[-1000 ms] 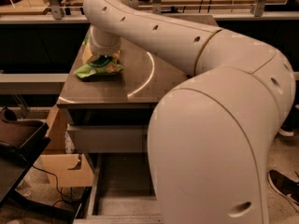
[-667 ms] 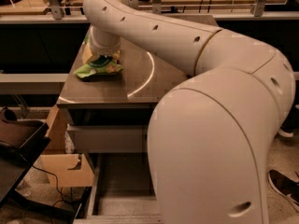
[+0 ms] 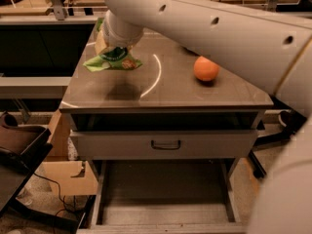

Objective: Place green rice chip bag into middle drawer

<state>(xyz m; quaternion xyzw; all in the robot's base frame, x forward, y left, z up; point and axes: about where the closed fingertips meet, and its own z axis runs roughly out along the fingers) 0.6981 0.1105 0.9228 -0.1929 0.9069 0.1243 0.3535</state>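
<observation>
The green rice chip bag (image 3: 113, 60) hangs from my gripper (image 3: 114, 50) above the left rear part of the cabinet top, with its shadow on the surface below it. The gripper is shut on the bag's middle, and the white wrist hides most of the fingers. The middle drawer (image 3: 165, 206) is pulled open low at the front, a wide grey tray with a bare flat floor, well below and in front of the bag.
An orange fruit (image 3: 206, 68) sits on the right of the cabinet top (image 3: 165, 89). A shut grey drawer front with a dark handle (image 3: 165, 144) is above the open tray. A cardboard box (image 3: 63, 172) and a dark bin (image 3: 19, 145) stand at the left. My white arm (image 3: 234, 28) spans the upper right.
The bag has come up off the cabinet top in my gripper. The arm has risen out of the middle of the view, uncovering the orange fruit and the open drawer.
</observation>
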